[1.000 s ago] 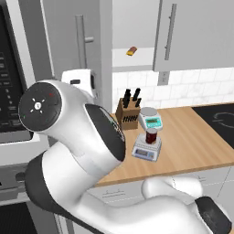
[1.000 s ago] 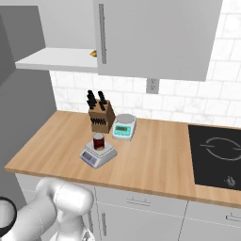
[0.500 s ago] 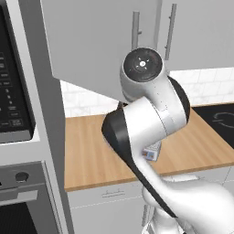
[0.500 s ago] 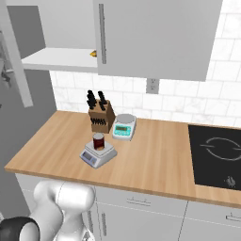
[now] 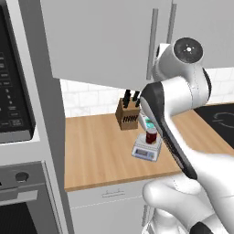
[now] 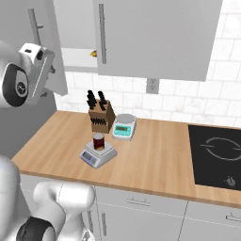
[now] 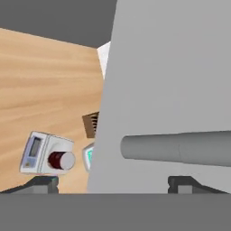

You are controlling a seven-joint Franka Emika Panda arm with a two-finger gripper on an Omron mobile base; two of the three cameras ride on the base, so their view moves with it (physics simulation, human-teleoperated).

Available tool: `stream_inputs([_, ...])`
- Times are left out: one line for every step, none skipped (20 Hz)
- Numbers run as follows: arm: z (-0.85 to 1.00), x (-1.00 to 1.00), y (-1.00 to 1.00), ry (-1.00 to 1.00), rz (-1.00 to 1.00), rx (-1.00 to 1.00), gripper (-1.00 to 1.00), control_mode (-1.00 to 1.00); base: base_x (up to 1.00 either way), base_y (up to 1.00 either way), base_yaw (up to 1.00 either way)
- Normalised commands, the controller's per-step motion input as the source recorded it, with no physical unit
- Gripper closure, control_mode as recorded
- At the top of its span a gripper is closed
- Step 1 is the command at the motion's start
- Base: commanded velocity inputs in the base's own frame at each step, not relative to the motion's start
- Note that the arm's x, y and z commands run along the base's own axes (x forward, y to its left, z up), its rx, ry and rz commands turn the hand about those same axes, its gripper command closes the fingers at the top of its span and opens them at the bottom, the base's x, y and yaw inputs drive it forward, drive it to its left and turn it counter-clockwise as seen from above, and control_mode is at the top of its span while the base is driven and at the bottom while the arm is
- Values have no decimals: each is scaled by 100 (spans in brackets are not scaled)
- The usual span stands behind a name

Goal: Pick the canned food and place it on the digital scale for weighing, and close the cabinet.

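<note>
The canned food, a small dark red can, stands upright on the digital scale on the wooden counter. In the hand view the can sits on the scale far below. The cabinet's left door stands partly open, with its bar handle close in front of the hand. My gripper is open. One fingertip is in front of the door face. The other fingertip is past the door's edge. Nothing is held.
A knife block and a white scale with a round platter stand behind the digital scale. A black cooktop lies at the counter's right. The cabinet's right door is shut. An oven column stands at the left.
The arm has swung to the right with the cabinet's left door, which now stands closer to shut. The can and the scale have not moved.
</note>
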Motion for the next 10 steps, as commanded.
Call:
stream_inputs([0,100,-89,0,11,13,-100,-100,0,0,0])
stream_inputs([0,100,-74,0,11,12,-100,-100,0,0,0])
stream_inputs([-5,100,-62,0,11,9,-100,-100,0,0,0])
stream_inputs([-5,100,-56,0,14,9,-100,-100,0,0,0])
stream_inputs([-3,100,-51,0,15,9,-100,-100,0,0,0])
stream_inputs([-5,100,-45,0,17,10,-100,-100,0,0,0])
stream_inputs([-9,100,-31,-1,18,9,-100,-100,0,0,0])
stream_inputs([-12,100,-19,-5,18,7,-100,-100,0,0,0])
stream_inputs([-16,100,-9,-6,18,6,-100,-100,0,0,0])
stream_inputs([-18,100,-1,-7,19,7,-100,-100,0,0,0])
